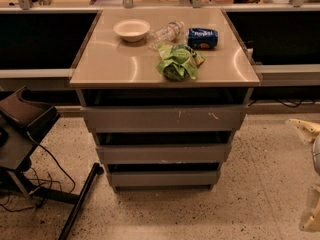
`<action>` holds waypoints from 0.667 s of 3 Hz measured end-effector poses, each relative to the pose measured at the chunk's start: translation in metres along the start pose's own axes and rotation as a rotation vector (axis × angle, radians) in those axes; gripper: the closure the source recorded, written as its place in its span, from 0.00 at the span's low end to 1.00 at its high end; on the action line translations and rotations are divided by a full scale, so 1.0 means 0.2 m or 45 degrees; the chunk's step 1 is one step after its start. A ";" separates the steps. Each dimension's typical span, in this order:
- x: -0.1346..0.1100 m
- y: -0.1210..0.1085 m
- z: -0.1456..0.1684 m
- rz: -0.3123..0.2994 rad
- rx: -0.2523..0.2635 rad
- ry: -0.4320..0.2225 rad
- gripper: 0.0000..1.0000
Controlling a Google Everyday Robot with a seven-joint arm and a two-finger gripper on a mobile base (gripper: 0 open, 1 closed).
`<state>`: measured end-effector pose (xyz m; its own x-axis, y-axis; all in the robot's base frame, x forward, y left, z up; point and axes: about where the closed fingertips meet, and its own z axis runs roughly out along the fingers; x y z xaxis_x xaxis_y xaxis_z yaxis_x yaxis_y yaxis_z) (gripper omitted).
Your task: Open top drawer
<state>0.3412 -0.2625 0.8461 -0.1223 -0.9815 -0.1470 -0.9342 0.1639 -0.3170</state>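
The top drawer [164, 118] is the widest grey drawer, right under the tan countertop [110, 64], with small pale scratch marks on the right of its flat face. A dark gap shows above it. Two narrower grey drawers [164, 153] sit below it. My gripper [305, 129] shows only as pale cream parts at the right edge, low over the floor, well to the right of the drawer face and apart from it.
On the countertop lie a white bowl [131, 29], a clear plastic bottle [166, 33], a blue can and a green chip bag [177, 62]. A dark stand with cables [25, 134] is on the speckled floor at the left.
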 end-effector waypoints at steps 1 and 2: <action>0.00 0.00 0.00 0.000 0.000 0.000 0.00; -0.03 -0.03 0.07 -0.020 0.003 -0.055 0.00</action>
<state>0.3532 -0.2568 0.8355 -0.0933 -0.9788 -0.1824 -0.9351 0.1490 -0.3214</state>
